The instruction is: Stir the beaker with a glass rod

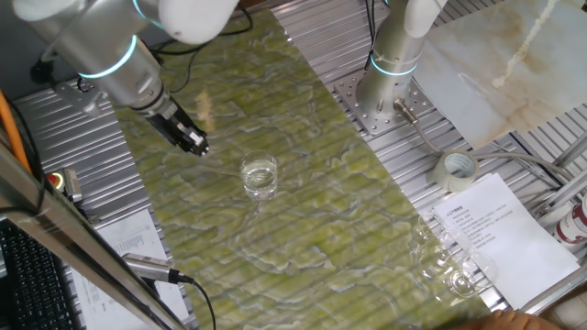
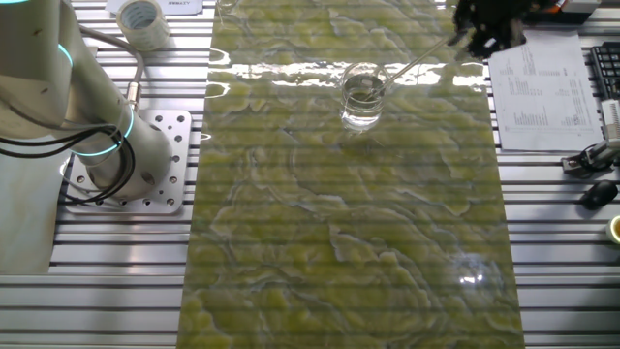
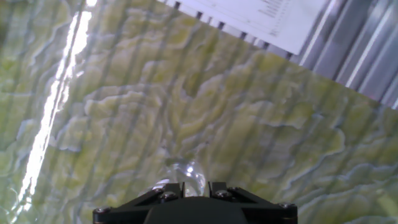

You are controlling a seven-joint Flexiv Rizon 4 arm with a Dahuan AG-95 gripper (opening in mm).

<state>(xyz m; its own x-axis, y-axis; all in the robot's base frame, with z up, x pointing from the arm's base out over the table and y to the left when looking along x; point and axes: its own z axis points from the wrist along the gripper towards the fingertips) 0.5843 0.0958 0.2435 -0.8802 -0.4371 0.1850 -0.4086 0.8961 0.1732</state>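
Note:
The beaker [image 1: 260, 176] [image 2: 361, 97], a short clear glass cylinder, stands upright on the green marbled mat [image 1: 303, 238]. My gripper [image 1: 197, 145] [image 2: 475, 37] hangs tilted beside and above it, shut on the glass rod [image 2: 417, 63]. This thin clear stick slants from the fingers down into the beaker's mouth. In the hand view the beaker [image 3: 184, 173] shows just past my gripper [image 3: 189, 186] at the bottom edge, and the rod is too faint to make out there.
A tape roll [image 1: 456, 168] [image 2: 140, 17] and printed papers [image 1: 495, 229] [image 2: 538, 87] lie on the slatted metal table beside the mat. Clear round glass vessels [image 1: 449, 266] cluster near the papers. Another arm's base [image 1: 390, 82] [image 2: 107, 145] is bolted beside the mat.

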